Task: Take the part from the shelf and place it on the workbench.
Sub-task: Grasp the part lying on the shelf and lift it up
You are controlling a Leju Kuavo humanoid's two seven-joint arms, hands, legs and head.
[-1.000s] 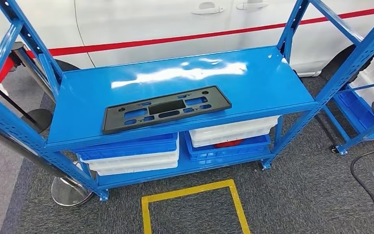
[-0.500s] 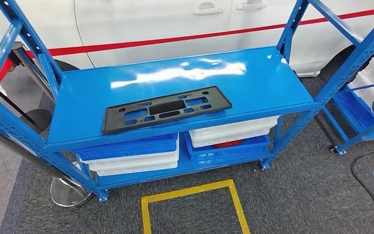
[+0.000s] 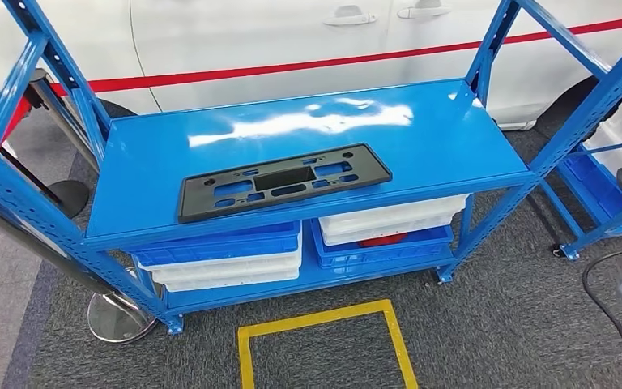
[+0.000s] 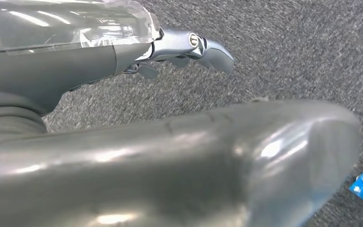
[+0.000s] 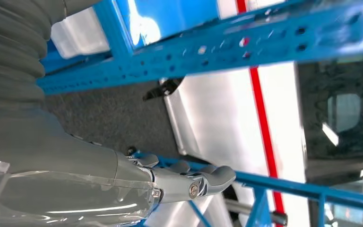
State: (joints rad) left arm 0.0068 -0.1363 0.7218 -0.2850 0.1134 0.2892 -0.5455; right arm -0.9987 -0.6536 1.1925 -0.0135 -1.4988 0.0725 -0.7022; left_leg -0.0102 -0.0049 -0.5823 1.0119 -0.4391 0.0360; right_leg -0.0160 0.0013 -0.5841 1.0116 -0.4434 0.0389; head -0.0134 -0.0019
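overhead, part (image 3: pixel 284 181) rests on shelf (image 3: pixel 421 138)

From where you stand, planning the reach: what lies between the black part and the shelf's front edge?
In the head view, only a narrow strip of bare blue shelf top separates the black part from the front edge.

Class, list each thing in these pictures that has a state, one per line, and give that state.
black part: lying flat on the shelf's top board, untouched.
blue shelf: standing; bins stacked on its lower level.
left hand: holds nothing, over carpet.
right hand: holds nothing, fingers extended beside the shelf frame.
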